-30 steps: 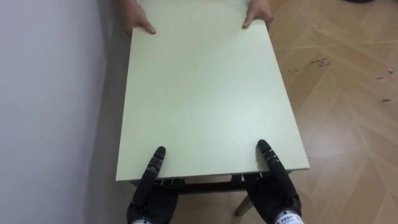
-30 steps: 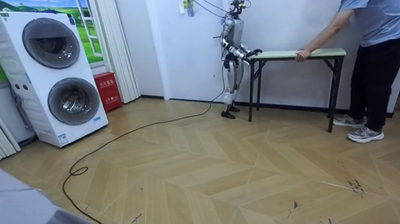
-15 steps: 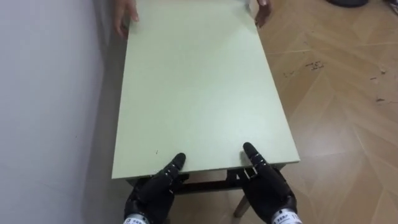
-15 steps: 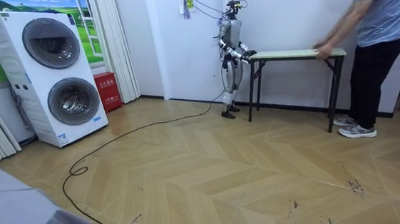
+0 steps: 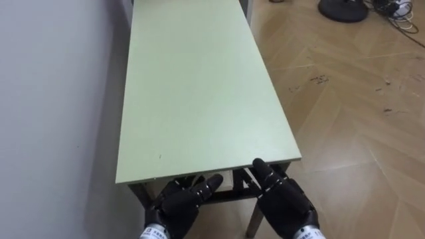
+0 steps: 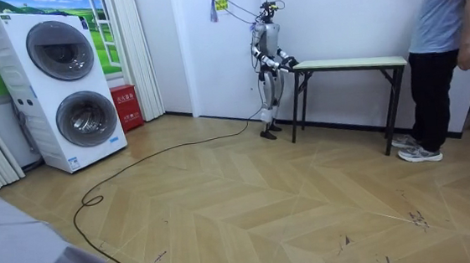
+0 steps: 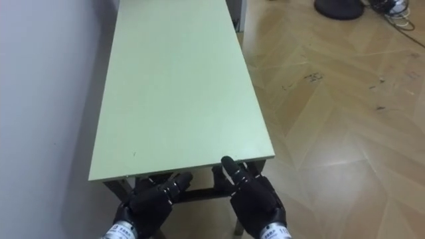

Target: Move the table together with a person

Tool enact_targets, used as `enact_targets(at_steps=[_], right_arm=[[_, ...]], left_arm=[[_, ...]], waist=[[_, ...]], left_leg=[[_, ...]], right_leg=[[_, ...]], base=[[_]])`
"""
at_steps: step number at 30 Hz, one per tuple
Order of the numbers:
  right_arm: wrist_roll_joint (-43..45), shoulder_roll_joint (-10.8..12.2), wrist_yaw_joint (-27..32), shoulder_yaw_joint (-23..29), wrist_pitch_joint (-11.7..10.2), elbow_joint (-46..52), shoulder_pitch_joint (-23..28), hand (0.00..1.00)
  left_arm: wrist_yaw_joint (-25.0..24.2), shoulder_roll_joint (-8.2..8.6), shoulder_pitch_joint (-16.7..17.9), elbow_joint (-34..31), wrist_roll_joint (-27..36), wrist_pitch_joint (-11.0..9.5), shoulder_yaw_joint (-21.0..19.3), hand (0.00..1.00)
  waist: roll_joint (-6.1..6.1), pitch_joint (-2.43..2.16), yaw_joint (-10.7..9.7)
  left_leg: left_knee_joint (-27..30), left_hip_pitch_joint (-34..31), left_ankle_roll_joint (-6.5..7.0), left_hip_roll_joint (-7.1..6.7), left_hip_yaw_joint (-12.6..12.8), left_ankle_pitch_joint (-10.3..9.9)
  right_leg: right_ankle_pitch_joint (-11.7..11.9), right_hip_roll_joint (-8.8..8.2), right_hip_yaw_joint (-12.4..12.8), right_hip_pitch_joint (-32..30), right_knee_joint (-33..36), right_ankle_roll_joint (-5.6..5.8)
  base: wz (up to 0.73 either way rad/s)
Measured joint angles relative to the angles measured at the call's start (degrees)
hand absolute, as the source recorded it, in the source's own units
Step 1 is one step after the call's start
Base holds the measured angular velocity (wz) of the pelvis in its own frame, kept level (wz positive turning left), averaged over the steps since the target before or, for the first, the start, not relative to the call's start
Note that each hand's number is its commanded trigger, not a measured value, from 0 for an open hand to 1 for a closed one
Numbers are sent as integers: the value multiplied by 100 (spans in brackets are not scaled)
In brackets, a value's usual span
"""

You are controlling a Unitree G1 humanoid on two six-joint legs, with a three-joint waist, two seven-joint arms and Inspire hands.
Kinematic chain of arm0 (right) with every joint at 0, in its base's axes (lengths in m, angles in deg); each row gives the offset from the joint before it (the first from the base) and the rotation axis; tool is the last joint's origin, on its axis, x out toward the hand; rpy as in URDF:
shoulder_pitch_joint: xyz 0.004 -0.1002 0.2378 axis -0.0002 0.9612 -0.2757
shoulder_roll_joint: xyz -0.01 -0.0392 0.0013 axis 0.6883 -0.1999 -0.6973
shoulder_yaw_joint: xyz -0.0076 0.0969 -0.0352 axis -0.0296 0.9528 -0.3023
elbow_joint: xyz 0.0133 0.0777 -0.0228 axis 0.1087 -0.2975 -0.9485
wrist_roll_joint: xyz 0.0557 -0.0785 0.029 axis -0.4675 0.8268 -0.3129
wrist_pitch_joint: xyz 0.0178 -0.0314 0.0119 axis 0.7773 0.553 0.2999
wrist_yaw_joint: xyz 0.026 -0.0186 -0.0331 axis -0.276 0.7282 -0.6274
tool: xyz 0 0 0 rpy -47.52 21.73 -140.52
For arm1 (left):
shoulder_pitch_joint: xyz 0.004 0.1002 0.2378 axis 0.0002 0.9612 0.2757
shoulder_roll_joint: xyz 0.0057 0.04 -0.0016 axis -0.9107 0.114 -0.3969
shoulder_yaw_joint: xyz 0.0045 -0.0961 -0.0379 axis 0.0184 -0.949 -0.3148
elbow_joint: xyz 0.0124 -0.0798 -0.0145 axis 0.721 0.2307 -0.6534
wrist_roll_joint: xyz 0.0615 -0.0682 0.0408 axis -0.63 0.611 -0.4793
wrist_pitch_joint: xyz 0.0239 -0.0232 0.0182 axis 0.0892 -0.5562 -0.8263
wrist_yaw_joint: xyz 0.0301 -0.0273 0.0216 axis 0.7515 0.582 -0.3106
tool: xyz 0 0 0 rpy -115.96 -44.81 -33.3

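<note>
Status: table stands on its legs, long side tight along the wall on the robot's left, robot at the near short end. Both hands are low: left hand and right hand sit just below the near edge, by the dark crossbar. Their fingers are loosely straight and point up toward the board, wrapped round nothing. One right fingertip looks close to the lip; contact can't be told. In the room view the person stands at the far end, arms down, hands off the top. Judging by this, neither end is being lifted. Handling guess: stiff flat board on metal legs, won't flex, moderate weight, but long, so it yaws easily if one end leads. The top looks smooth, so flat palms would slide. A better hold is fingers under the short edge near the two corners with thumbs on top, spaced wide for control. Risk is on the wall side: little clearance for the left hand, and the edge could scrape.
</note>
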Motion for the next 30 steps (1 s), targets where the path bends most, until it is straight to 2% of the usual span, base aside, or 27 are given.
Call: enact_targets(at_steps=[7,11,14,18,23,25,30], right_arm=[[61,2,-309,9,-2,-138,40,0],[400,34,-476,9,-2,-343,30,0],[1065,28,-612,11,0,-455,34,0],[1773,8,-776,17,3,-582,31,0],[2732,-53,-768,161,-8,-1371,-57,0],[3238,-73,-724,203,-14,-1850,-98,0],[3843,-90,-473,294,-20,-2566,-241,0]], left_arm=[[-94,-46,0,6,-7,0,0,0],[-104,-65,3,224,-186,-3,1,0],[-104,-125,27,355,-612,-1,-7,0],[-104,-287,43,410,-925,-8,-24,0],[-103,-397,29,1232,-1605,-65,-131,0],[-103,-441,57,1576,-2200,-64,-187,0],[-84,-501,39,2002,-2868,-110,-290,0]], waist=[[-62,20,-5],[-119,-6,-18],[-147,11,-3],[-165,7,11],[-171,0,-6],[-172,1,1],[-171,1,-15]], left_leg=[[-19,3,-27,30,10,-12],[-27,13,-47,50,-10,-29],[-72,58,-48,60,-10,-34],[-112,111,-41,66,-1,-46],[-113,157,-33,67,-2,-88],[-113,158,-37,73,-6,-103],[-114,154,-38,78,-17,-108]], right_leg=[[2,38,3,22,-91,-13],[6,55,-51,43,-107,-21],[10,52,-176,64,-108,-27],[10,43,-308,108,-113,-27],[10,48,-322,215,-206,-25],[10,53,-344,215,-205,-25],[9,52,-382,222,-206,-25]], base=[[0],[0],[0],[0],[0],[0],[0]])
